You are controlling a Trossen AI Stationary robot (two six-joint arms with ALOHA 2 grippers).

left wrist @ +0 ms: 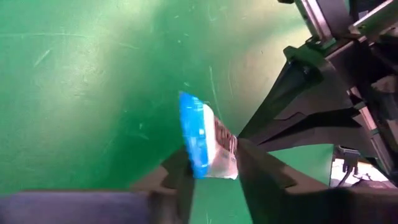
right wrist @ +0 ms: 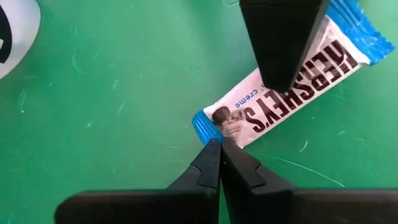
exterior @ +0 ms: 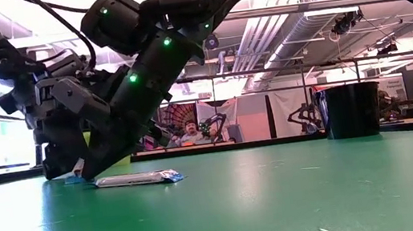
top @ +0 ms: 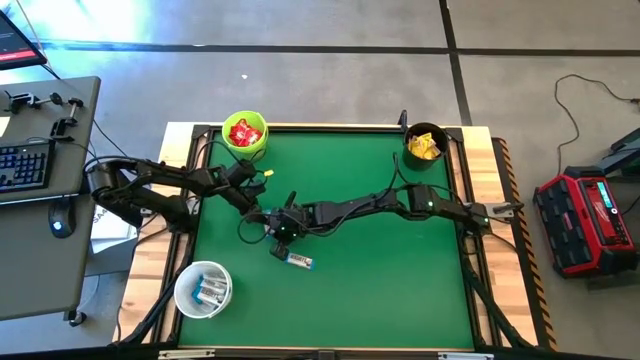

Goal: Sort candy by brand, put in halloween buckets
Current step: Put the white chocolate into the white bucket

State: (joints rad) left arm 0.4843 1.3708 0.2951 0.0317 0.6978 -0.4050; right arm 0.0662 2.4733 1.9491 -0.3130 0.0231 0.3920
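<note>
Candy remains on the green table (top: 380, 290) as two white-and-blue bars (top: 298, 260), one of them lying flat a little toward the front of the middle. Both arms reach in to meet over the other.

The left gripper (left wrist: 211, 165) has its two fingers set on either side of one blue crimped end of the bar; in the left wrist view the wrapper end sits between the fingertips (left wrist: 177, 177), which are touching it or very nearly so. Whether the bar is firmly pinched cannot be told.

The right gripper (right wrist: 219, 152) has its fingers pressed together with nothing between them. Its closed tip rests at the opposite blue end of the bar, just touching or just beside the wrapper edge. In the right wrist view a dark finger of the other arm lies across the far part of the bar.

The low view shows one bar flat on the table beneath the two crossed arms.

Three buckets stand around the table's edge. The lime green bucket (top: 245, 135) at the back left holds red packets. The black bucket (top: 424, 146) at the back right holds yellow packets. The white bucket (top: 204, 289) at the front left holds white-and-blue bars.
</note>
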